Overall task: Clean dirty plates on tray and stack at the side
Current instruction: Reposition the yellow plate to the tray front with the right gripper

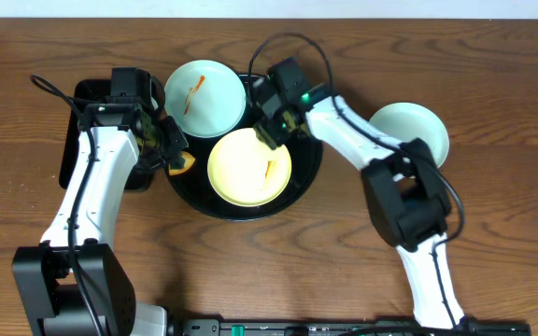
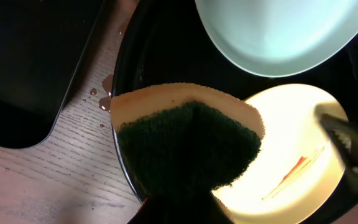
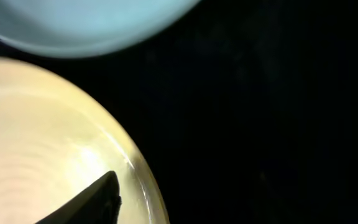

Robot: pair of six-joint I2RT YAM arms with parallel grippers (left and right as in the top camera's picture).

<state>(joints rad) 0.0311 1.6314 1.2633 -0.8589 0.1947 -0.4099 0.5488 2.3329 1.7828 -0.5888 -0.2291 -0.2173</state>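
Observation:
The round black tray (image 1: 299, 182) holds a pale blue-green plate (image 1: 204, 96) with an orange-red streak at its upper left and a pale yellow plate (image 1: 241, 168) with a streak at its middle. My left gripper (image 1: 174, 149) is shut on an orange sponge with a dark green pad (image 2: 185, 140), above the tray's left rim, beside the yellow plate (image 2: 297, 180). My right gripper (image 1: 274, 133) is at the yellow plate's upper right rim. One finger (image 3: 95, 199) shows inside the rim (image 3: 143, 180), apart from it; the other is lost against the black tray. A third, clean blue-green plate (image 1: 409, 131) lies on the table at the right.
A smaller rectangular black tray (image 1: 87, 121) lies left of the round tray, under my left arm. Water drops (image 2: 104, 96) sit on the wood between the two trays. Bare wooden table lies in front of the tray and at the far right.

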